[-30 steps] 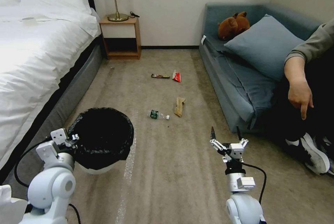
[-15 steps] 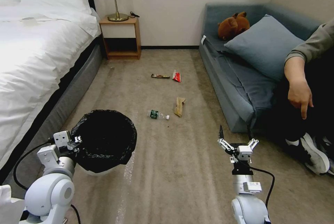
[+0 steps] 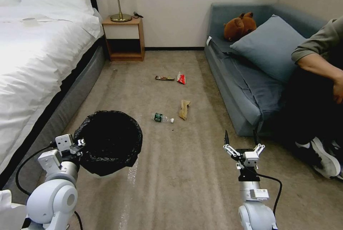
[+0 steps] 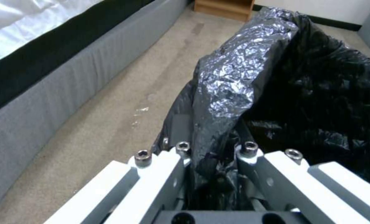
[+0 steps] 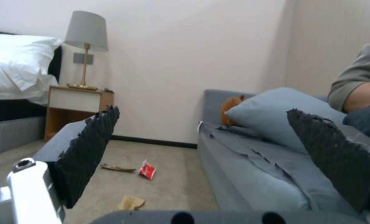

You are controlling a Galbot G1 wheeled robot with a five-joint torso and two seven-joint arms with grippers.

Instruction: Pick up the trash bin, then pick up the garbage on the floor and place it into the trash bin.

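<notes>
The trash bin (image 3: pixel 110 142), white with a crinkled black bag over its rim, is at the front left beside the bed. My left gripper (image 3: pixel 76 145) is shut on its near rim, with the bag (image 4: pixel 317 93) pinched between the fingers (image 4: pixel 174 149). My right gripper (image 3: pixel 242 137) hovers open and holds nothing, at the front right near the sofa corner. The garbage lies on the carpet ahead: a clear bottle (image 3: pixel 163 118), a tan wrapper (image 3: pixel 184 109), a dark snack wrapper (image 3: pixel 164 78) and a red-and-white packet (image 3: pixel 181 78). The right wrist view shows the packet (image 5: pixel 147 170) between the spread fingers (image 5: pixel 90 149).
A white bed (image 3: pixel 39 62) runs along the left. A blue sofa (image 3: pixel 246 90) with a cushion and a brown plush toy runs along the right. A wooden nightstand (image 3: pixel 124 38) with a lamp stands at the far wall. Carpet lies between them.
My right gripper has moved right and slightly towards me. The bin has shifted a little to the right in my left gripper.
</notes>
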